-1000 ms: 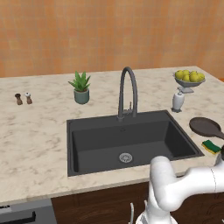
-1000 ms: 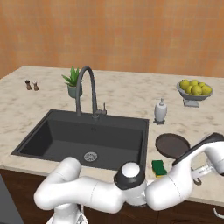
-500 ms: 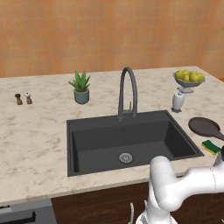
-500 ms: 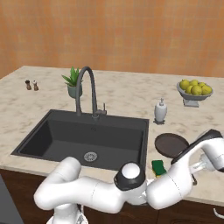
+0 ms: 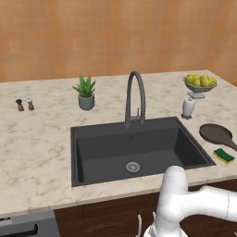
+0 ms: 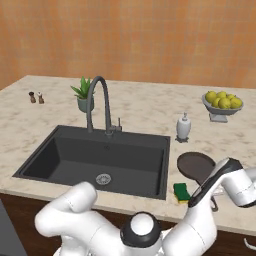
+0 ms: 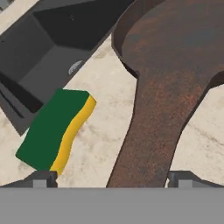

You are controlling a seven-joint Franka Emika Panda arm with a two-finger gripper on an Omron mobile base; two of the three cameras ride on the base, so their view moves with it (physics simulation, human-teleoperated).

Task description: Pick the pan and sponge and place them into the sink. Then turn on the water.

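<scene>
The dark brown pan (image 7: 175, 48) lies on the counter right of the sink (image 5: 139, 148), also seen as the pan (image 5: 216, 134) and the pan (image 6: 196, 165). Its handle runs toward me between my fingertips. My gripper (image 7: 113, 179) stands open, one fingertip (image 7: 43, 179) on either side of the handle, not closed on it. The yellow sponge (image 7: 54, 129) with its green top lies just left of the handle, between pan and sink edge; the sponge (image 5: 224, 155) and the sponge (image 6: 181, 192) rest near the counter's front. No water falls from the faucet (image 5: 135, 97).
A white soap dispenser (image 5: 188, 106) and a grey bowl of lemons (image 5: 200, 83) stand behind the pan. A potted plant (image 5: 85, 92) and two small shakers (image 5: 25, 104) sit on the counter to the left. My white forearm (image 6: 220, 185) hangs over the counter's front edge.
My hand has shifted slightly over the pan's handle and the jaws have widened a touch. The pan has turned a little; the sponge has not moved.
</scene>
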